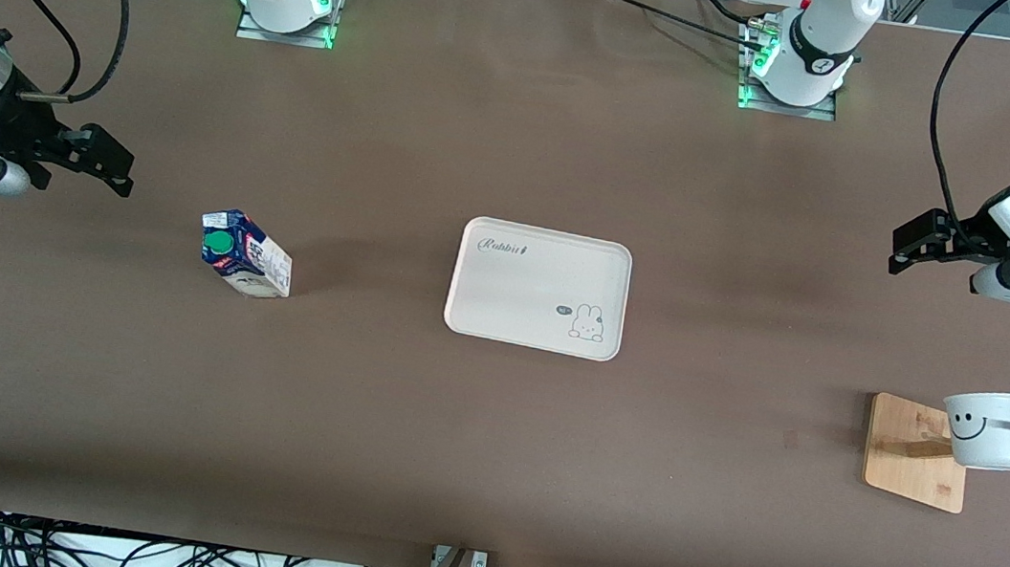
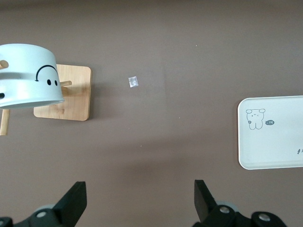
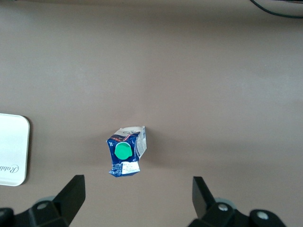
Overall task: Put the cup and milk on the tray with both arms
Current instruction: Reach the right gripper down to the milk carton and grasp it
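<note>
Tray (image 1: pixel 541 269) mid-counter (image 1: pixel 482 473).
Milk (image 1: pixel 245 254) stands toward the right arm's end; cup (image 1: pixel 988 431) hangs on a stand (image 1: pixel 912 459) at the left arm's end.

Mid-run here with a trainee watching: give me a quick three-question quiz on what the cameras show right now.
1. True or false: the tray already holds something.
2. What does the cup hang on? A) the wooden stand B) the tray C) the left gripper
3. Which gripper is up toward the milk end of the table, and is it open or shut?

Key: 1 false, it is bare. 2 A. 3 the right gripper, open and holding nothing, as is the left gripper.
</note>
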`<state>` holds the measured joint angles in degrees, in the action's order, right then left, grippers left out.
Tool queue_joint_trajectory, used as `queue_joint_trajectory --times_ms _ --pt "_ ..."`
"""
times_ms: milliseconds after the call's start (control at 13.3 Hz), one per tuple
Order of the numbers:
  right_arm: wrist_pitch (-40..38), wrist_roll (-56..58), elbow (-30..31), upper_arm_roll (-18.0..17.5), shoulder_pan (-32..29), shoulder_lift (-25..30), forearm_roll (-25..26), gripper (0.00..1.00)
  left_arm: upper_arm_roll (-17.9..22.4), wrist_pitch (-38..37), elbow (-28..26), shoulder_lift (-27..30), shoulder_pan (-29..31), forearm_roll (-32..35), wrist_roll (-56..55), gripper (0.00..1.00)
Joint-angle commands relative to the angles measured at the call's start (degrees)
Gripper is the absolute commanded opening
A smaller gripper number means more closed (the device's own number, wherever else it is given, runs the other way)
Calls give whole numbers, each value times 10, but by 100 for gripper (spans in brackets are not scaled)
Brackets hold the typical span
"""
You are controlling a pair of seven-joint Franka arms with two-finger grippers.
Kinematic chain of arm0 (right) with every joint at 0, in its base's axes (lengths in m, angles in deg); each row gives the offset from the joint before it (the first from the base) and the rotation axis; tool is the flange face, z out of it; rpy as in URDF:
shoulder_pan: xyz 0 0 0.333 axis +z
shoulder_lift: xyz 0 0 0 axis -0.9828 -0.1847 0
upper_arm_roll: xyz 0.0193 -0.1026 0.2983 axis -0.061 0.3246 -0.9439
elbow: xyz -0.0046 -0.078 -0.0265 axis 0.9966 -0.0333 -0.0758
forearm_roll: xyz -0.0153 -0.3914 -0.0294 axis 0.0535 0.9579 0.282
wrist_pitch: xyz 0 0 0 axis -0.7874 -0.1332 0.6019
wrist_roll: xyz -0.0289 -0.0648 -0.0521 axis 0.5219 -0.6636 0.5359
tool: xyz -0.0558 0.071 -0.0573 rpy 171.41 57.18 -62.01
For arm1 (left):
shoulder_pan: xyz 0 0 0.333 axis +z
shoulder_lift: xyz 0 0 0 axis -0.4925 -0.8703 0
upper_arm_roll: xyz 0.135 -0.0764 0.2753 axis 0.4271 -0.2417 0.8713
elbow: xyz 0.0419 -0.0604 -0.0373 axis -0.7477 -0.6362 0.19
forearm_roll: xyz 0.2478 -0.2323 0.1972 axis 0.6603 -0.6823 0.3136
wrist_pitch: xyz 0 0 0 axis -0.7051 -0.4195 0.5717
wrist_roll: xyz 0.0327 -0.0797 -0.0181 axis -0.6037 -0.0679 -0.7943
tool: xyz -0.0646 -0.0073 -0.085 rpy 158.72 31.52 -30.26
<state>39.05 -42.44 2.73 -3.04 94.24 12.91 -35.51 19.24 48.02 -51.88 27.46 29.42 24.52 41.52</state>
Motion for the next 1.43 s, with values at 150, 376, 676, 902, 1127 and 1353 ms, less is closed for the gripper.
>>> queue_joint_trajectory --times_ms 150,376,676,902,1127,1353 --pt "-8 -17 4 -4 -1 4 0 100 0 -14 20 -9 0 11 11 100" --pt "8 -7 -1 -5 2 -20 7 100 -1 -14 20 -9 0 11 11 100" --pt "10 -6 -7 -9 26 -91 8 100 0 -14 20 -9 0 11 11 100" --pt "-12 -69 -3 -8 49 -91 1 100 -1 -14 20 -9 0 11 11 100" --pt "-13 -59 12 -7 48 -90 0 100 -1 -14 20 -9 0 11 11 100" --pt "37 -2 56 -4 39 -98 -3 100 -1 -14 20 -9 0 11 10 100"
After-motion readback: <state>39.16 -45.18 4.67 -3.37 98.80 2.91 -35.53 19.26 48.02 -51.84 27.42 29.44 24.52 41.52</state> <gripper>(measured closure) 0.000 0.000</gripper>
